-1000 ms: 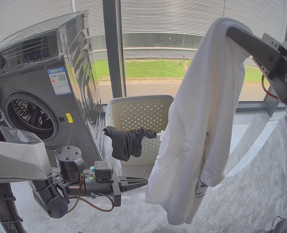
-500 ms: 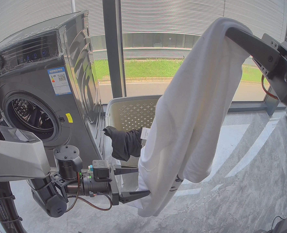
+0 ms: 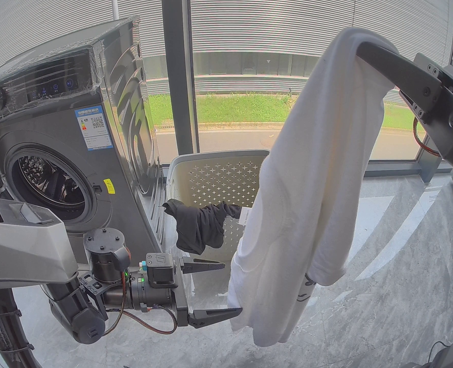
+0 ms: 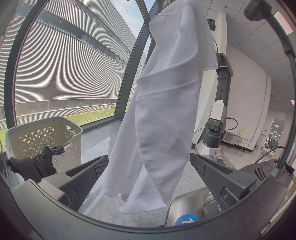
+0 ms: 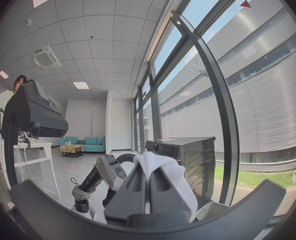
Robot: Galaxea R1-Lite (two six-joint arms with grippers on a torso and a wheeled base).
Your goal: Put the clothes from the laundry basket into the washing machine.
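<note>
Right tool (image 5: pixel 150 180) grips white shirt (image 3: pixel 308 180) | laundry basket (image 3: pixel 211 177): black garment (image 3: pixel 198 226) over rim

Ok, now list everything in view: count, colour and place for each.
washing machine: one, grey, on the robot's left, drum opening showing.
laundry basket: one, off-white, standing beside the washing machine.
black garment: one, black, draped over the laundry basket's rim.
white garment: one, white, hanging in mid-air in front of the laundry basket.
sofa: one, teal, far back in the room.
left gripper: one, black, open, low beside the white garment's lower edge.
right gripper: one, black, raised high, shut on the white garment.
</note>
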